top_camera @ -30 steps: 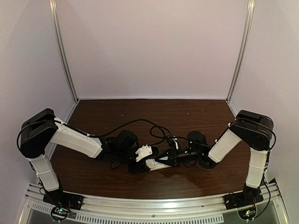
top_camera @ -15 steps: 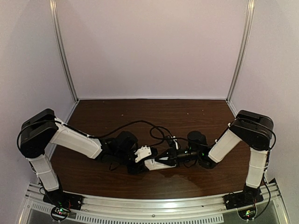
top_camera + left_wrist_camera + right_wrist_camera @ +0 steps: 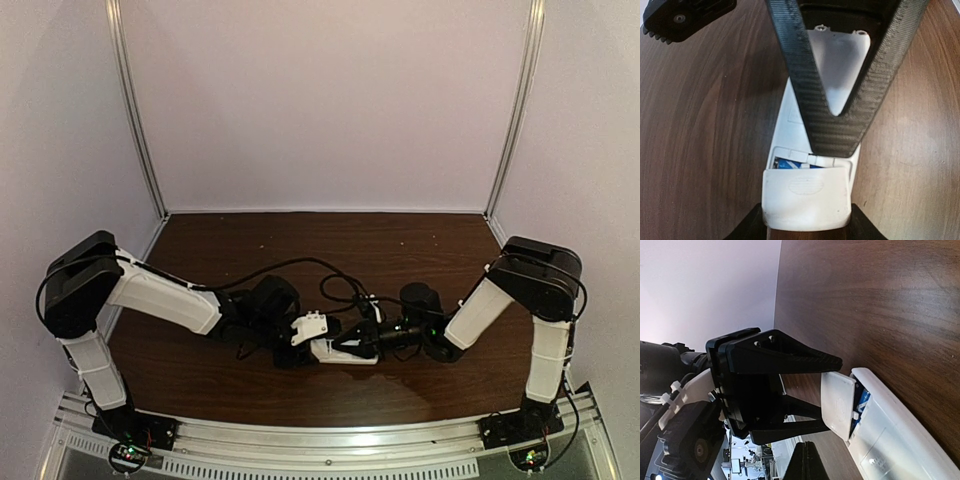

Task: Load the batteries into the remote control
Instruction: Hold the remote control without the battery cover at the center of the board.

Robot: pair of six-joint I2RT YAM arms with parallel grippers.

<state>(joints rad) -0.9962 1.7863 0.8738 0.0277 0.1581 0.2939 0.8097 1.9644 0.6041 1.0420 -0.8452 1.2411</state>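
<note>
- Batteries (image 3: 790, 164): only a thin strip of blue shows in the left wrist view. It sits in the open compartment of the remote control (image 3: 790, 120), just past the far edge of the cover (image 3: 805, 197). How many cells lie there cannot be told.
- The remote lies on the brown table (image 3: 705, 125) with its plain white back up, running from 6 o'clock toward 12 in that view. Its button face is hidden underneath, and much of its back is masked by the right gripper (image 3: 832, 144).
- The right gripper's fingers are pressed together into a dark V. The tip lies over the remote's back just at 12 o'clock from the compartment, and contact cannot be made out.
- The left gripper (image 3: 834, 395) is clamped on the cover, one finger on each side edge. Its own camera shows only two dark stubs at the bottom corners, while the right wrist view shows both fingers at full length.
- The right wrist view also shows the cover tilted against the remote, one edge at the compartment's mouth and the other lifted, with blue in the gap. From above in the left wrist view, the cover looks flat.
- In the right wrist view the remote's end is cut off at 4 o'clock, and that gripper's own fingers are a dark wedge clipped at 6 o'clock.
- The top view shows the two arms meeting over the near middle of the table, with the remote a white bar beneath them. There the cover and batteries are too small to separate.
</note>
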